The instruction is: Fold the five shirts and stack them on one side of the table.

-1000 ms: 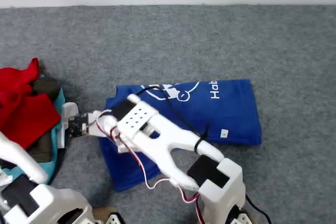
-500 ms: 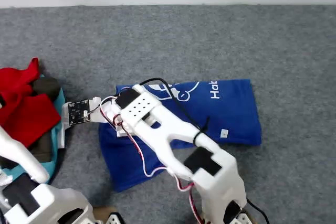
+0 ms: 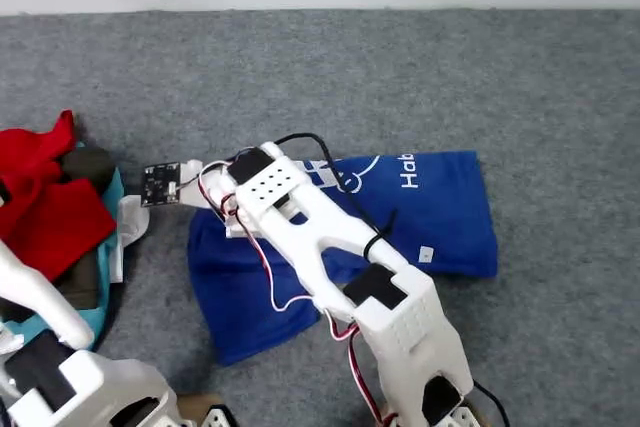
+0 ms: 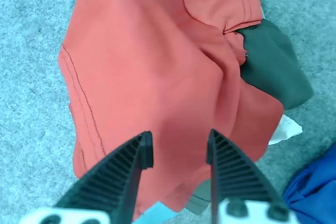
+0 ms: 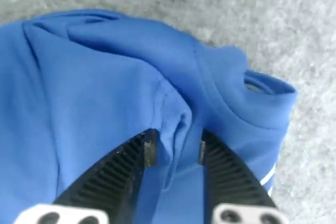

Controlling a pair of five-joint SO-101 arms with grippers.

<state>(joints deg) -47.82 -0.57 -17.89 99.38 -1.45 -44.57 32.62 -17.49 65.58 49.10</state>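
Observation:
The blue shirt (image 3: pixel 430 212) lies flat in the middle of the grey table, its printed side up. My right arm (image 3: pixel 300 227) stretches across it to its left end near the collar (image 5: pixel 252 85). There my right gripper (image 5: pixel 176 148) presses down with a raised fold of blue cloth between its part-open fingers. A red shirt (image 4: pixel 142 72) tops the heap (image 3: pixel 45 207) at the table's left edge, over a dark green shirt (image 4: pixel 273 66) and a teal one (image 3: pixel 110 292). My left gripper (image 4: pixel 178 148) hangs open just above the red shirt, holding nothing.
The left arm's white link (image 3: pixel 40 302) crosses the heap at the near left. A white scrap of cloth (image 4: pixel 286 129) sticks out between the heap and the blue shirt. Bare grey table (image 3: pixel 400 77) stretches behind and to the right of the blue shirt.
My right arm swung away from the near edge toward the far left end of the blue shirt, its wrist rising along the shirt's left side. The left arm and the heap stayed put.

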